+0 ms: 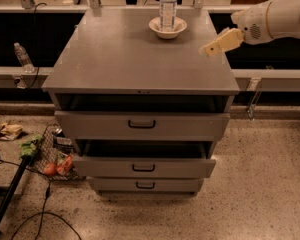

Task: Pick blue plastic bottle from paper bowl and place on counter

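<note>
The blue plastic bottle point(167, 5) stands upright in the paper bowl point(167, 29) at the back middle of the counter point(130, 59). It is clear with a white cap and a pale label. My gripper point(213, 47) is cream-coloured and reaches in from the right on a white arm point(277, 16). It hovers over the counter's right edge, to the right of the bowl and a little nearer the front, well apart from the bottle.
Two drawers point(141, 124) below the counter stand partly pulled out. A smaller clear bottle point(23, 57) sits on the ledge at left. A wire basket with food items point(52, 159), a pole and cables lie on the floor at left. A rail with posts runs behind the counter.
</note>
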Robot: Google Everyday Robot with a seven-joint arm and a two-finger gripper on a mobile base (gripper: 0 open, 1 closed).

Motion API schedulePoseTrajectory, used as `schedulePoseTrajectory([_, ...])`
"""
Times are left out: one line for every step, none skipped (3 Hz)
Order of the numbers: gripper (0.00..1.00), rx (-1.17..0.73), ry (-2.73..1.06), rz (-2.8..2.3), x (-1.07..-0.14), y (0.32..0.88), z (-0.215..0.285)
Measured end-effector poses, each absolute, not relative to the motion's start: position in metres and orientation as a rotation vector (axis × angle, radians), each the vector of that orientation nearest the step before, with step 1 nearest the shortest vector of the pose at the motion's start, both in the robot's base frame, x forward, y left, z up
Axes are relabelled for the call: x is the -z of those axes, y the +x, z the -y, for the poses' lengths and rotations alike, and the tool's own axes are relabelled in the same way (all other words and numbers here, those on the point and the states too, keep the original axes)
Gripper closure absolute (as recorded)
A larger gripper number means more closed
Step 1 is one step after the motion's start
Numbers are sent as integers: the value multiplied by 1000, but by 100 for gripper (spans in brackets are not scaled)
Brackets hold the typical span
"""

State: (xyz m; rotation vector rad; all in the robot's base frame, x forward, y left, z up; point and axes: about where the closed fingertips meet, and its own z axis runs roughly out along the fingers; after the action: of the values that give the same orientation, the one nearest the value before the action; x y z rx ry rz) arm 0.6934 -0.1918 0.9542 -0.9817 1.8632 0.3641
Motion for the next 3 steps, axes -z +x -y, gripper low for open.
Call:
schedulePoseTrajectory([0,-264,-812,-1870,-953,740,203])
schedulePoseTrajectory([0,-238,-735,-1843,-963,754,212])
schedulePoseTrajectory([0,-313,-729,-1851,-947,758,188])
